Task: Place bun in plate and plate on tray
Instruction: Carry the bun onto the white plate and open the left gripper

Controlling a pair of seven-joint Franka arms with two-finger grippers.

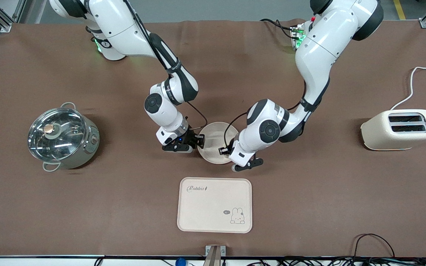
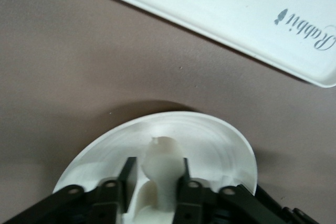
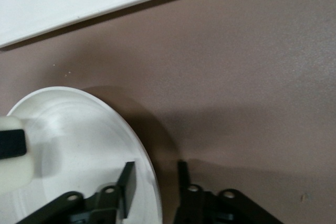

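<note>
Plate [image 1: 215,142] partly hidden by arms

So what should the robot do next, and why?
Probably open the left gripper: its fingers hold the bun over the plate, so it would drop in. The right gripper straddles the plate's rim; the tray waits nearer the camera.

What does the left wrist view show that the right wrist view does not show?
Only the left wrist view shows the left gripper with its fingers shut on the bun over the plate, plus the tray's "Rabbit" script. Only the right wrist view shows the right gripper open, one finger inside the plate's rim and one outside. Both views show the plate, the tray's edge and the brown table.
</note>
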